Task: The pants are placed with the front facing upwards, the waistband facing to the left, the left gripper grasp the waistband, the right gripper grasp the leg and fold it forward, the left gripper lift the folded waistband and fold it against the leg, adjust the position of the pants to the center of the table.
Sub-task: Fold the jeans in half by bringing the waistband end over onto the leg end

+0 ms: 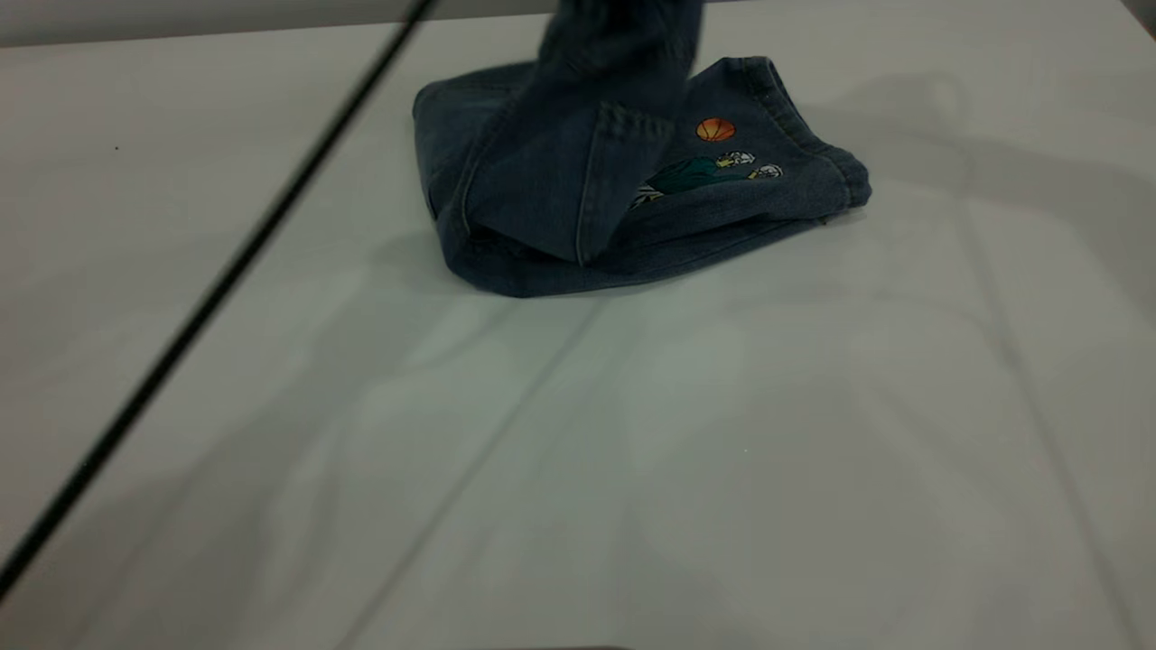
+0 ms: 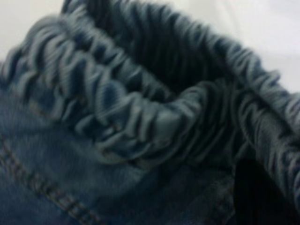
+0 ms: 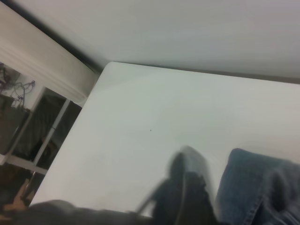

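Note:
The blue denim pants (image 1: 578, 190) lie folded on the white table (image 1: 722, 451), far middle of the exterior view. One part of them (image 1: 623, 36) is pulled upward and leaves the frame's top edge. A basketball and cartoon patch (image 1: 713, 162) faces up on the flat layer. Neither gripper shows in the exterior view. The ruffled waistband (image 2: 140, 117) fills the left wrist view at very close range, bunched and raised, with a dark finger (image 2: 255, 197) of my left gripper against it. In the right wrist view a blurred dark finger (image 3: 187, 194) hangs over the table beside a denim edge (image 3: 253, 187).
A black cable (image 1: 226, 280) crosses the exterior view diagonally from top middle to lower left. The right wrist view shows the table's corner (image 3: 110, 65), a wall behind it and room clutter (image 3: 28, 126) beyond the edge. White tabletop stretches in front of the pants.

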Controlling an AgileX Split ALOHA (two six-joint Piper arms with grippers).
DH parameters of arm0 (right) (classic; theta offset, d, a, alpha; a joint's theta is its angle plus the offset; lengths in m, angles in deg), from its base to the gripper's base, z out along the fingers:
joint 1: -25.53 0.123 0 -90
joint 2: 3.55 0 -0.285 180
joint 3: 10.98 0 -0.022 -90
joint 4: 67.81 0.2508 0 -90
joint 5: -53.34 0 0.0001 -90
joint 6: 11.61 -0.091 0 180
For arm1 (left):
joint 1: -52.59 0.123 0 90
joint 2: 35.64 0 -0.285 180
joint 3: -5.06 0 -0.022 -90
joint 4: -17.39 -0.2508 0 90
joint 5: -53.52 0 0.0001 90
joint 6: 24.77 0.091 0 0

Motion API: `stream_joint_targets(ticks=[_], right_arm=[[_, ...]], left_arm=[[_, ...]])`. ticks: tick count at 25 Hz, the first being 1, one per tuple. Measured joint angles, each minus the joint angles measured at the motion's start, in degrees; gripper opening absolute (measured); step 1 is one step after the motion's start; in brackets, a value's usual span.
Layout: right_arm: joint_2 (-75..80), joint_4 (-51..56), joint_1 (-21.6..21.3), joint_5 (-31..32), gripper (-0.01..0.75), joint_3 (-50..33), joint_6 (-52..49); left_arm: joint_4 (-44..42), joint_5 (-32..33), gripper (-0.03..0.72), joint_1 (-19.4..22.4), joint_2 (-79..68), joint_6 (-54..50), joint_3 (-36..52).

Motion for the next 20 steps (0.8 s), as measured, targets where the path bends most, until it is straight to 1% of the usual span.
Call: stream_joint_targets(ticks=[3, 4, 6, 9, 12, 14, 16, 18, 20], right_arm=[[-0.4, -0.3, 0.0, 0.1, 0.418, 0.0, 0.0], [-0.5, -0.4, 0.0, 0.2, 0.418, 0.0, 0.0], [-0.5, -1.0, 0.0, 0.3, 0.418, 0.0, 0.0], [-0.5, -3.8, 0.0, 0.9, 0.418, 0.0, 0.0], [-0.5, -6.6, 0.0, 1.9, 0.418, 0.0, 0.0], [-0.5, -7.7, 0.0, 1.9, 0.418, 0.0, -0.1], [-0.5, -8.2, 0.0, 1.7, 0.418, 0.0, -0.5], [-0.5, -8.7, 0.0, 1.4, 0.418, 0.0, -0.8], [-0.4, -9.4, 0.1, 1.3, 0.418, 0.0, -1.8]], left_arm=[[0.0, 0.8, 0.069, -0.8, -3.2, -0.5, -1.0], [0.0, 0.9, 0.086, -0.9, -3.7, -0.4, -1.1], [-0.1, 1.6, 0.146, -0.9, -4.2, 0.7, -1.3], [-0.1, 3.4, 0.306, -0.9, -4.1, 3.7, -2.2], [-0.9, 5.1, 0.486, -0.9, -2.4, 5.7, -2.4], [-3.2, 6.6, 0.559, -0.5, 0.3, 6.1, -2.5], [-6.0, 8.6, 0.588, 0.6, 3.5, 5.9, -2.5], [-9.2, 12.4, 0.587, 2.3, 7.3, 4.0, -2.5], [-13.0, 16.7, 0.572, 5.0, 12.0, 1.4, -2.5]])
